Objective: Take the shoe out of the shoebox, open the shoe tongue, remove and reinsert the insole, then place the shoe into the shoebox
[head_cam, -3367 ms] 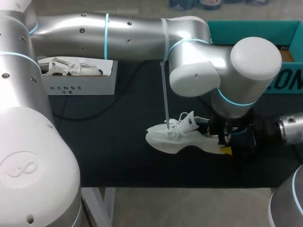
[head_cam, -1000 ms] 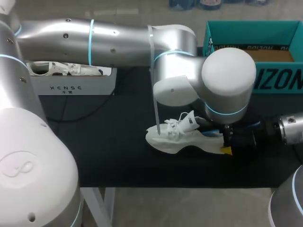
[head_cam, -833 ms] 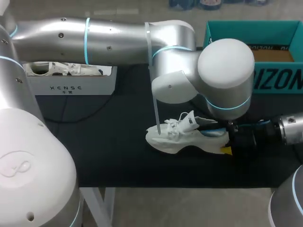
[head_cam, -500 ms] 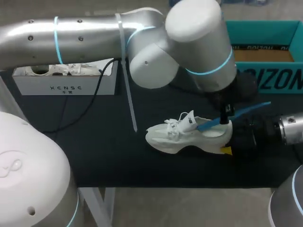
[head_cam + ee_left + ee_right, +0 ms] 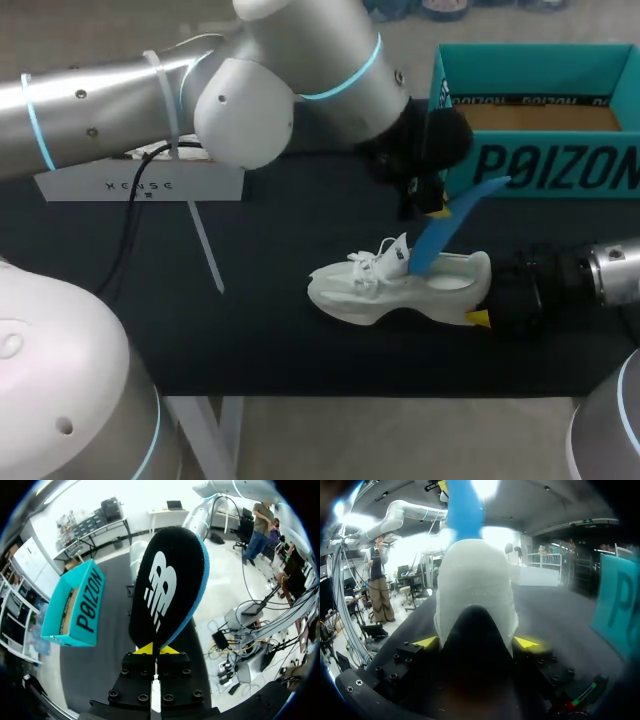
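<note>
A white shoe [image 5: 385, 288] lies on the black table, toe to the left. My right gripper [image 5: 481, 306] is shut on its heel [image 5: 475, 595], one yellow tip on each side. My left gripper [image 5: 428, 206] hovers above the shoe and is shut on one side edge of the blue insole [image 5: 448, 226]. The insole slants down, its lower end still in the shoe's opening. Seen from the left wrist, the insole [image 5: 167, 587] shows its black top with a white logo, rising from that gripper [image 5: 155, 650]. In the right wrist view the insole [image 5: 465, 510] rises above the heel beyond that gripper [image 5: 476, 642].
The open teal shoebox [image 5: 540, 165] stands at the back right, just behind my left gripper, and shows as the teal shoebox [image 5: 75, 605] in the left wrist view. A white box [image 5: 140, 186] sits at the back left, with a black cable [image 5: 128, 235] trailing forward.
My left gripper has risen and drawn back toward the teal box, pulling the blue insole up out of the shoe. The shoe and my right gripper have stayed put.
</note>
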Tool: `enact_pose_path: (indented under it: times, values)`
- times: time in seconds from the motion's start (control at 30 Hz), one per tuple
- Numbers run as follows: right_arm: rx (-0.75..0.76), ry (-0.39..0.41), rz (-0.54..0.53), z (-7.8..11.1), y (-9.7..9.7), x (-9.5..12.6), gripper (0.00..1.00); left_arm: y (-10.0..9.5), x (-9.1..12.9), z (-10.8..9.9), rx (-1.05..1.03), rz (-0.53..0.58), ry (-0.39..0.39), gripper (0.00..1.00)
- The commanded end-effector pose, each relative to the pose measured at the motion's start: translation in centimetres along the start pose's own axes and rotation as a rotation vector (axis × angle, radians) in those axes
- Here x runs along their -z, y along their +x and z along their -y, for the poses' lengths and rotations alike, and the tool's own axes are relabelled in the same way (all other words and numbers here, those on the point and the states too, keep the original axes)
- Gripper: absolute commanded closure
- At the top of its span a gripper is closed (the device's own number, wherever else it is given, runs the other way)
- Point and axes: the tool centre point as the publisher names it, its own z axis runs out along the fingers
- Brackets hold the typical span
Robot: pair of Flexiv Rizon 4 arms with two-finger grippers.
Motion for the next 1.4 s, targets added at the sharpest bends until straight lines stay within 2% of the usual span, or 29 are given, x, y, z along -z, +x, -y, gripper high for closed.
enact_pose_path:
  times: [0.03, 0.7, 0.83, 0.9, 1.07, 1.13, 1.4]
  values:
    - [-0.002, 0.003, 0.002, 0.5, 0.0, -0.4, 1.00, 0.2, 0.0, -0.5, -0.001, 0.003, 0.051, 1.00]
    - [-0.002, 0.003, 0.002, 0.5, 0.0, -0.4, 1.00, 0.2, 0.0, -0.5, -0.001, 0.003, 0.051, 1.00]
    - [-0.002, 0.003, 0.002, 0.5, 0.0, -0.4, 1.00, -1.7, -0.4, -0.1, 0.032, -0.238, 0.099, 1.00]
    - [-0.002, 0.003, 0.002, 0.5, 0.0, -0.4, 1.00, -2.4, -0.1, 0.0, 0.046, -0.297, 0.121, 1.00]
    - [-0.002, 0.003, 0.002, 0.5, 0.0, -0.4, 1.00, -4.1, 1.3, 0.4, 0.083, -0.392, 0.148, 1.00]
    - [-0.002, 0.003, 0.002, 0.5, 0.0, -0.4, 1.00, -4.8, 2.0, 0.6, 0.085, -0.473, 0.173, 1.00]
    - [-0.002, 0.003, 0.002, 0.5, 0.0, -0.4, 1.00, -6.5, 4.7, 1.3, 0.124, -0.558, 0.248, 1.00]
